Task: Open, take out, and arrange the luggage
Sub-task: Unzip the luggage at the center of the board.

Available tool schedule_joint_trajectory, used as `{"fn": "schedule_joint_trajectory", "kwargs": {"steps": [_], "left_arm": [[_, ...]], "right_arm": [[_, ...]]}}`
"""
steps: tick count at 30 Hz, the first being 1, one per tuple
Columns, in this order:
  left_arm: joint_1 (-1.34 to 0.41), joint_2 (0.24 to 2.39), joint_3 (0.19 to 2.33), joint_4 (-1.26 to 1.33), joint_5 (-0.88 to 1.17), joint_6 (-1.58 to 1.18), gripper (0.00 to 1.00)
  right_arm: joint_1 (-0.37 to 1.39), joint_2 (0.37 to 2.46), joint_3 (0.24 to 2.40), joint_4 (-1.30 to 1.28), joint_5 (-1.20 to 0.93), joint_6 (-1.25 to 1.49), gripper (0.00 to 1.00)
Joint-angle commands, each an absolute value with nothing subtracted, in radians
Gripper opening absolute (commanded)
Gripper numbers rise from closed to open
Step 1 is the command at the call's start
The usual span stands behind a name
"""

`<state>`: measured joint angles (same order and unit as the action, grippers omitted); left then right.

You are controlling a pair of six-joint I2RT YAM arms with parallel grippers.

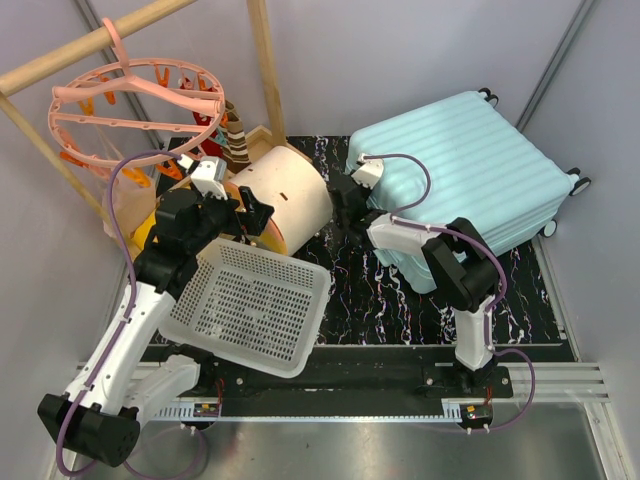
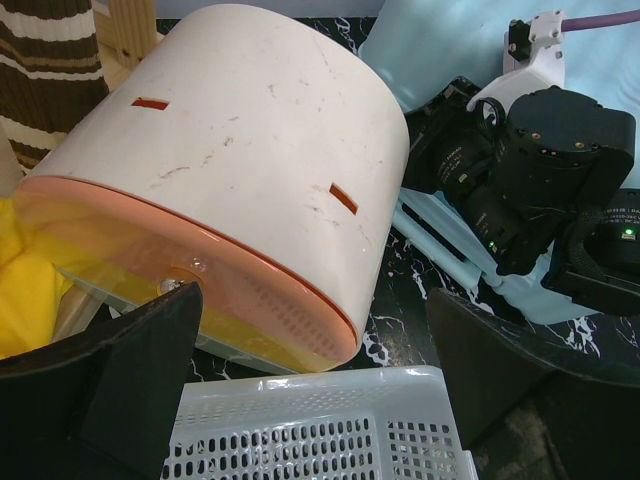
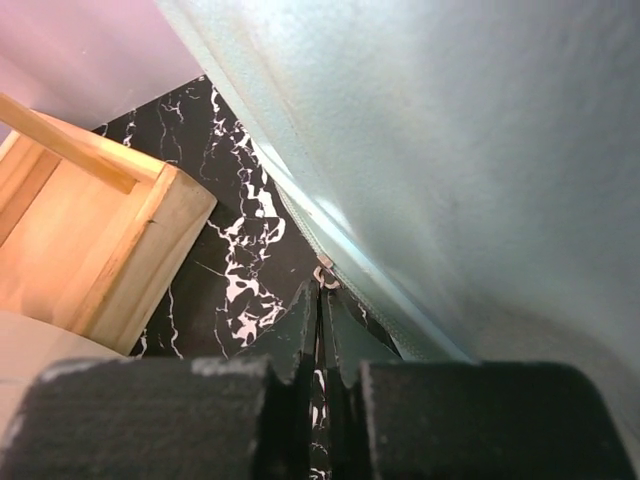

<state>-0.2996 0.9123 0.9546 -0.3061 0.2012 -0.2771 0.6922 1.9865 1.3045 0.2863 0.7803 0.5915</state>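
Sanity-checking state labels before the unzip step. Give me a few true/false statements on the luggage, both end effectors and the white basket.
1. The luggage is closed. True.
2. The left end effector grips the white basket. False: its jaws are wide open and hold nothing. It faces the drawer box.
3. The right end effector is shut at the luggage's zipper pull. True.
4. The white basket rests on top of the luggage. False: it lies by the left arm, apart from the luggage.
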Motion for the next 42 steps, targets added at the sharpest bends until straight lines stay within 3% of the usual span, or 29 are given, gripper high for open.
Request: {"fn": "schedule_joint_trajectory", "kwargs": {"steps": [1,5,9,13,17,28,32,42], "left_arm": [[-0.295,0.919,0.959,-0.273,0.193,-0.261,0.99],[-0.296,0.922,0.959,-0.276,0.195,-0.261,0.99],[-0.295,0.922,0.959,-0.276,0.192,-0.262,0.99],[-0.293,0.928,0.959,-0.275,0.198,-0.267,0.99],[-0.295,0.933,0.957,-0.275,0.215,-0.273,0.99],[-0.295,0.937,0.954,-0.272,0.222,-0.265,0.99],[-0.295,0.930,0.956,-0.270,0.216,-0.264,0.99],[-0.295,0.930,0.954,-0.273,0.216,-0.261,0.99]], "right_arm": [[0.655,1.974,1.310,0.405,0.730,0.612,0.07],[0.653,1.930,1.279,0.442,0.664,0.569,0.22],[0.653,1.797,1.166,0.489,0.585,0.560,0.29],[0.655,1.678,1.039,0.447,0.551,0.568,0.53],[0.660,1.574,0.936,0.417,0.563,0.563,0.67],[0.745,1.399,0.885,0.172,0.456,0.231,0.68],[0.762,1.483,1.032,-0.120,0.443,0.206,0.68],[0.762,1.693,1.213,-0.190,0.537,0.058,0.57]]}}
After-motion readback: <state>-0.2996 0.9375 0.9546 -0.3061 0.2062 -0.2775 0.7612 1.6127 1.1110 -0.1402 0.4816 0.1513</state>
